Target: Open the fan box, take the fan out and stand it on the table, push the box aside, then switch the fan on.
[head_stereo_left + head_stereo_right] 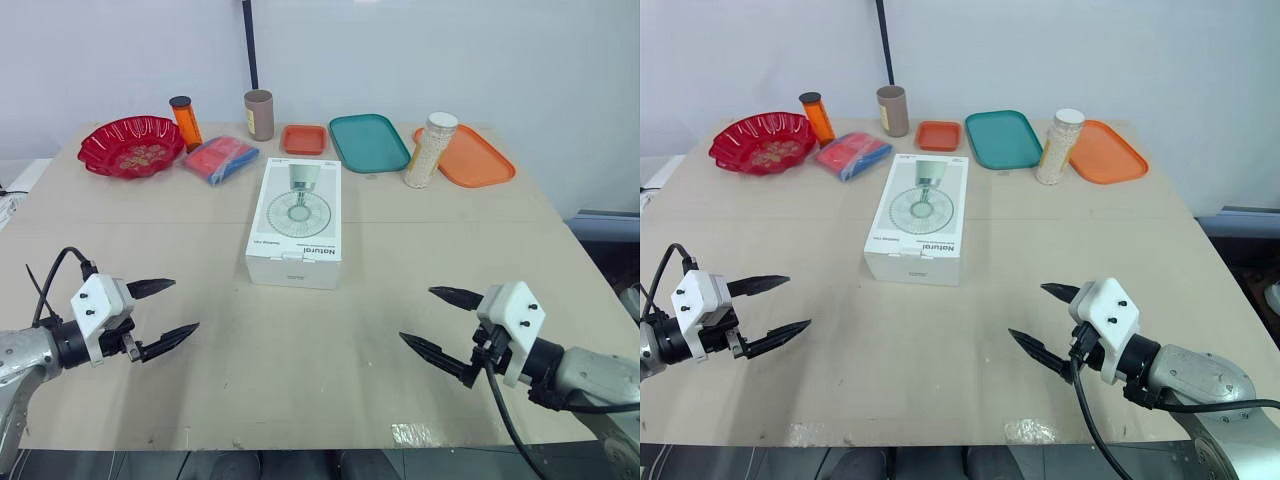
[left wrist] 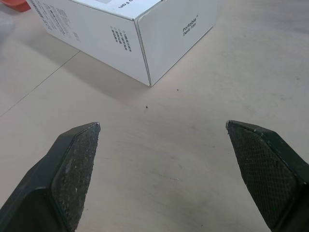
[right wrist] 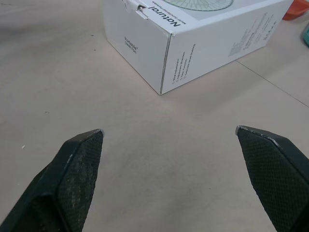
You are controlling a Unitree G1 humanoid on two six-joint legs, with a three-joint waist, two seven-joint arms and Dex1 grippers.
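The left gripper (image 1: 186,304) and right gripper (image 1: 415,313) keep their fingers wide apart, empty, over the tabletop (image 1: 300,350). Between them, farther off, the closed fan box (image 1: 296,222) lies flat. The right wrist view shows its flap tab (image 3: 140,9); the head views show a red bowl (image 1: 131,146) and trays (image 1: 369,142) behind it.

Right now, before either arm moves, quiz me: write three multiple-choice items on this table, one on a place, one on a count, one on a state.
1. The fan box lies: A) on the floor; B) flat on the table, near its middle; C) on a shelf.
2. Trays along the far edge number: A) one; B) three; C) five.
3. The left gripper and right gripper are: A) open and empty; B) shut on the box; C) shut and empty.

Answers:
1. B: it rests flat mid-table.
2. B: small orange tray, teal tray, large orange tray.
3. A: both are spread wide with nothing between.
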